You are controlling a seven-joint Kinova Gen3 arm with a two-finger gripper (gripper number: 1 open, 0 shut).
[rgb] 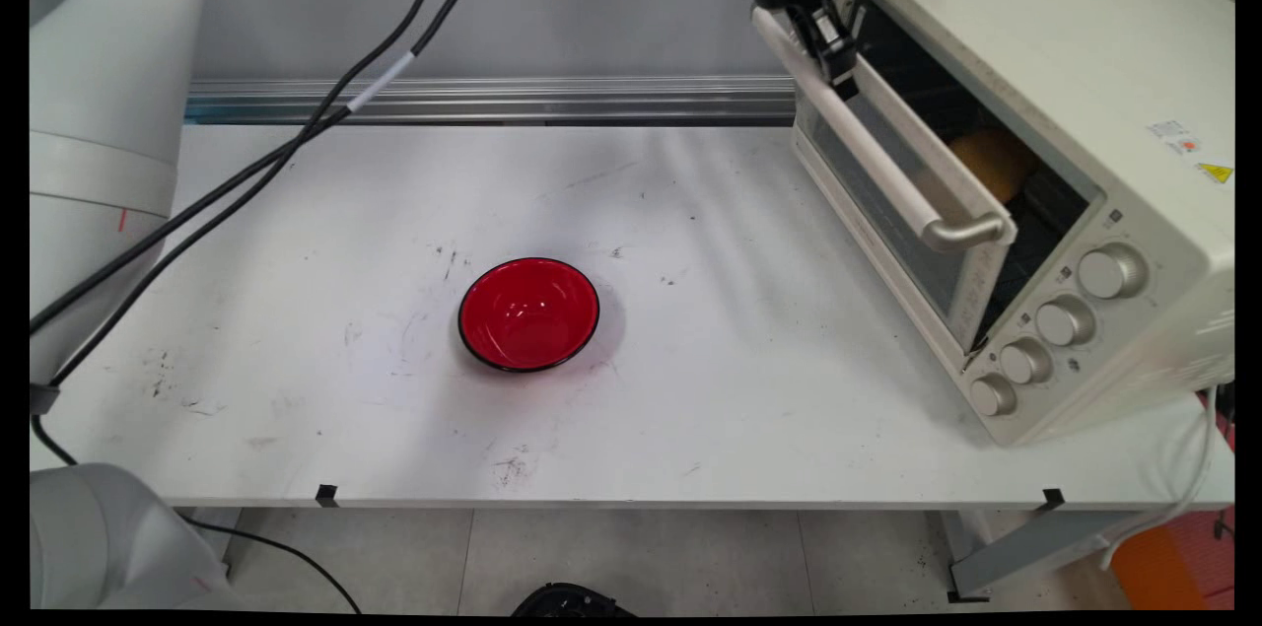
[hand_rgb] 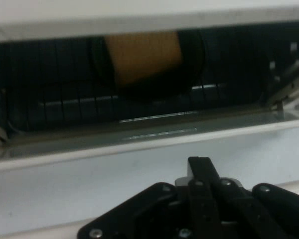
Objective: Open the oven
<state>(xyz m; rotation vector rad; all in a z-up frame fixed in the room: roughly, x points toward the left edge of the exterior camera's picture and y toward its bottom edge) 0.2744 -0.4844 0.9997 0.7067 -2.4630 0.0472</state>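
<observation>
Gripper (rgb: 833, 54) at the far end of the oven door's handle (rgb: 868, 148), fingers pressed together against it. Door (rgb: 887, 212) partly open; yellow item (hand_rgb: 142, 55) ahead inside. Red bowl (rgb: 528, 313) well apart. Steady contact on handle advisable

One red bowl (rgb: 528, 313) out on the bench (rgb: 739, 409). One toaster oven (rgb: 1065, 113), four knobs (rgb: 1050, 330) down its front, one orange-yellow item (hand_rgb: 142, 55) inside. Two black cables (rgb: 296, 138) overhead.
</observation>
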